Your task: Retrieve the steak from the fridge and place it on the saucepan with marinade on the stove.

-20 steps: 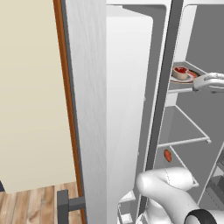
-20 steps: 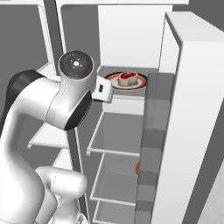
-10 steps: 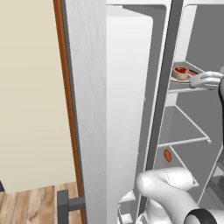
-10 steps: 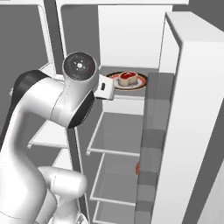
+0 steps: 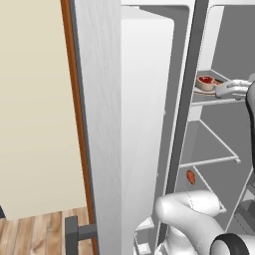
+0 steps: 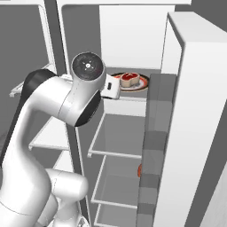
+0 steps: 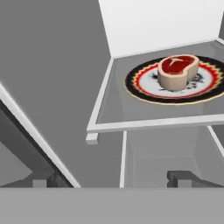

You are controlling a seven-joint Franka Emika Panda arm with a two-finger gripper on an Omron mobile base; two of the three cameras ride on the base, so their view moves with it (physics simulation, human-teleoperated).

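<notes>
The gripper stands with its jaws spread wide and nothing between them, its two dark fingertips showing low in the hand view, just short of the front edge of a shelf inside the open fridge. Ahead of the gripper and a little to its right in the hand view — apart from the fingers, no contact — lies a round plate with a dark patterned rim and a red inner ring, resting flat on that shelf. On the plate's middle sits the steak: a thick kidney-shaped piece, red on top with a pale tan side. In the right base view the hand sits level with the plate and beside it, the steak just beyond. Below the gripper are two more white shelves; a small red-orange item sits lower down by the door bins — too small to identify. Beyond the plate stands the fridge's white back wall.
</notes>
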